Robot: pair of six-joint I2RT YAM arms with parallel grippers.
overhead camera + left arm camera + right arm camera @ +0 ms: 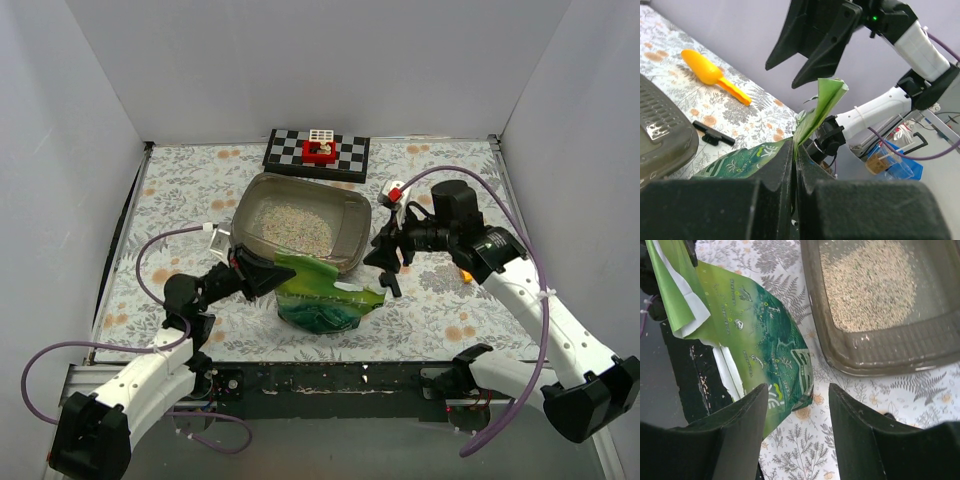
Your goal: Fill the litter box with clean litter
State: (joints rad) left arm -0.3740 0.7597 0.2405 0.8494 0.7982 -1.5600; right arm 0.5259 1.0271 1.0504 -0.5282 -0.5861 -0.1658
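I read the shallow grey-brown rectangular plastic litter box (875, 357) as smooth with a dull sheen | fine pale beige litter granules (867, 287) matt, gritty | crinkly green film bag (755, 335) glossy, creased | small yellow-orange plastic scoop (707, 70) smooth, satin | floral table cover (190, 190) matt, flat

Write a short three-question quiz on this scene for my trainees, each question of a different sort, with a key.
1. True or false: the left gripper is shut on the green bag.
2. Multiple choice: the right gripper is A) open, B) shut on nothing, C) shut on the green bag.
3. Short answer: what lies inside the litter box?
Key: 1 true; 2 A; 3 clean litter, covering part of its floor.
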